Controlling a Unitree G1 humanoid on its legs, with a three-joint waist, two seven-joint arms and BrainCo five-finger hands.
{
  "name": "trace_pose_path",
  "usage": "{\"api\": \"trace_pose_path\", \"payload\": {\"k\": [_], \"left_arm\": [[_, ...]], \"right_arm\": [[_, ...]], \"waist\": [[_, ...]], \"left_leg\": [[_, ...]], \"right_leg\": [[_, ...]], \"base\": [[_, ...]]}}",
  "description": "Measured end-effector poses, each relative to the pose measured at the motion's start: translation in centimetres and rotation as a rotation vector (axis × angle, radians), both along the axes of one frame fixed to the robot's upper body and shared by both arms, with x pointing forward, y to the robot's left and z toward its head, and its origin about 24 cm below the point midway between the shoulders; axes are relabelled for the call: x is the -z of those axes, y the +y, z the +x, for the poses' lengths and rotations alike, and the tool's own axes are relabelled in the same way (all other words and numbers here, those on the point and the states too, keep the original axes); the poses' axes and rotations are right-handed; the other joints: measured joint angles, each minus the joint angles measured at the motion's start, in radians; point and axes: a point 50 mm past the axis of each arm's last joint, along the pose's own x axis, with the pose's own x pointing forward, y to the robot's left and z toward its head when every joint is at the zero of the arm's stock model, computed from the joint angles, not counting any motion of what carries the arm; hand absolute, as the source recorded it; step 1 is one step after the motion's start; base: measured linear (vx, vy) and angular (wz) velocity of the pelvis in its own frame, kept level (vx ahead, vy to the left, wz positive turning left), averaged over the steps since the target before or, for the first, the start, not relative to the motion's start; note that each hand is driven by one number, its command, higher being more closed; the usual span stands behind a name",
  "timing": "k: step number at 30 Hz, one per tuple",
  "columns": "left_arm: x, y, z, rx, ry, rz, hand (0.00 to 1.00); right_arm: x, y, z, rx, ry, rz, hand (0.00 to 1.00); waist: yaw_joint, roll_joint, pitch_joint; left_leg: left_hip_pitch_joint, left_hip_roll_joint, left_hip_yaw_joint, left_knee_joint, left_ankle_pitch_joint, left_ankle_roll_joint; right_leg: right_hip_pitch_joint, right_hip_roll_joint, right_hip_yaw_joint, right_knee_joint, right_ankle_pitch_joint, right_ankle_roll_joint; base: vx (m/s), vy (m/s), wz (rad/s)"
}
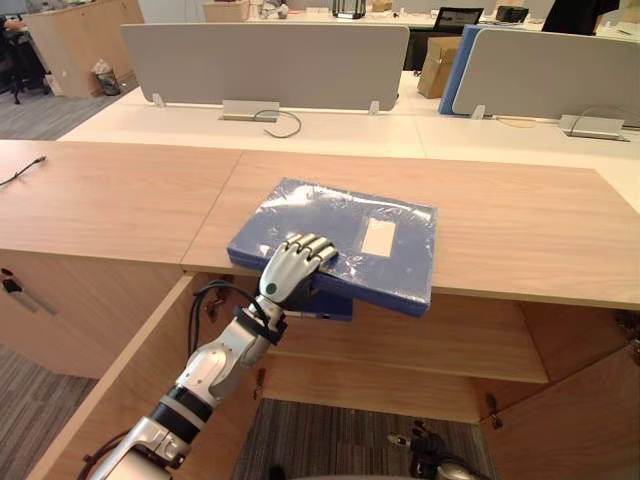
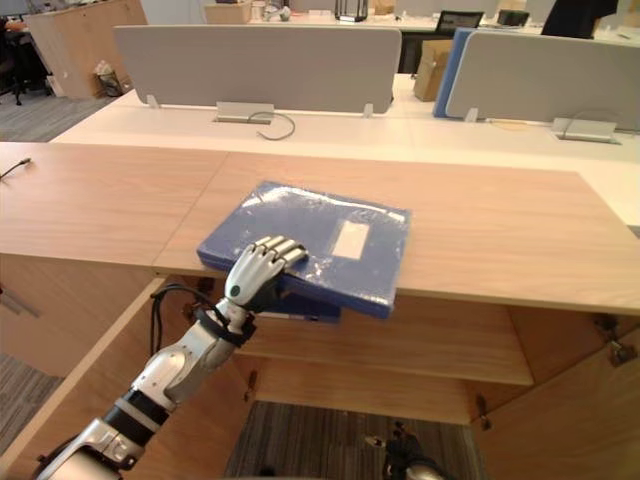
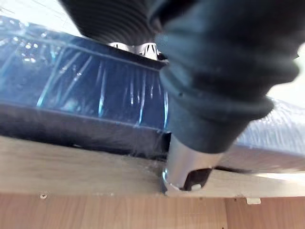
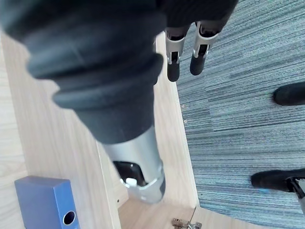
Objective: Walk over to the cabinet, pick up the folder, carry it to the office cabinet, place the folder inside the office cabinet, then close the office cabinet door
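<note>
The blue folder [image 1: 350, 235], wrapped in shiny plastic with a pale label, lies flat on the wooden cabinet top [image 1: 520, 230], its near edge hanging over the front. My left hand [image 1: 295, 265] grips that near edge, with curled fingers on top. In the left wrist view its thumb [image 3: 188, 162] sits under the folder [image 3: 95, 90] against the cabinet's front edge. My right hand [image 4: 174, 52] hangs low by the floor, fingers relaxed and holding nothing.
Below the top, the cabinet stands open, with a door swung out at each side [image 1: 110, 390] [image 1: 580, 420]. A blue binder [image 4: 45, 202] lies inside on a shelf. Grey desk dividers [image 1: 265, 65] line the white desks behind.
</note>
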Motion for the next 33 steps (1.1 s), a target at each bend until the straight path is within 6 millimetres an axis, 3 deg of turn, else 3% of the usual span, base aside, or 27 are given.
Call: {"api": "trace_pose_path", "payload": {"k": [11,14,17,23,27,30,32,33], "left_arm": [[-1.0,-0.2,-0.1,-0.012,-0.034,-0.037,1.0],[-4.1,-0.1,-1.4,-0.051,-0.065,-0.313,1.0],[-7.4,0.3,-4.0,0.085,-0.037,-0.723,1.0],[-8.5,1.7,-6.1,0.369,0.122,-1.152,1.0],[-8.3,3.8,-6.8,0.61,0.257,-1.481,1.0],[-8.1,4.9,-7.2,0.745,0.273,-1.673,1.0],[-7.5,5.7,-7.5,0.807,0.274,-1.797,1.0],[-7.2,6.1,-7.7,0.806,0.269,-1.829,1.0]], "right_arm": [[-0.1,-0.8,0.0,-0.001,0.001,-0.022,0.0],[0.1,-0.9,-0.7,0.006,0.014,-0.023,0.0],[0.6,-1.0,-2.9,0.035,0.067,-0.018,0.0],[0.8,-1.1,-4.2,0.113,0.087,0.013,0.0],[0.2,-2.2,-2.8,0.302,0.007,0.024,0.0],[-1.1,-2.5,0.6,0.39,-0.131,0.008,0.0],[-4.6,-1.7,4.5,0.404,-0.394,0.015,0.0],[-5.9,-1.2,5.3,0.394,-0.477,0.024,0.0]], "waist": [[-0.005,0.007,0.008],[-0.001,0.01,0.012],[0.017,0.009,0.012],[0.024,0.018,0.004],[0.04,0.031,-0.004],[0.05,0.031,-0.011],[0.046,0.031,-0.013],[0.043,0.03,-0.016]], "left_leg": [[-0.001,-0.001,0.005,0.0,-0.003,0.004],[-0.009,-0.002,0.011,0.0,-0.006,0.005],[-0.018,-0.001,0.016,0.001,-0.006,0.006],[-0.008,0.004,0.022,0.001,-0.006,0.006],[-0.009,0.01,0.03,0.0,-0.011,0.008],[-0.023,0.013,0.03,0.0,-0.007,0.012],[-0.021,0.014,0.034,0.0,-0.003,0.013],[-0.021,0.015,0.037,0.0,-0.003,0.013]], "right_leg": [[-0.003,-0.002,0.005,-0.002,0.005,0.002],[-0.013,-0.005,0.011,-0.002,0.005,0.002],[-0.024,-0.006,0.029,0.0,0.006,0.001],[-0.025,-0.006,0.043,0.011,0.006,0.001],[-0.041,-0.004,0.059,0.029,0.006,0.002],[-0.064,-0.003,0.059,0.043,0.006,0.002],[-0.067,-0.003,0.062,0.051,0.006,0.002],[-0.068,-0.003,0.063,0.051,0.006,0.002]], "base": [[-0.01,0.007,-0.02],[0.0,0.012,-0.04],[0.04,-0.009,-0.09],[-0.01,-0.017,-0.08],[-0.06,0.019,-0.12],[-0.09,0.027,-0.01],[-0.07,0.024,-0.01],[-0.03,0.012,-0.08]]}}
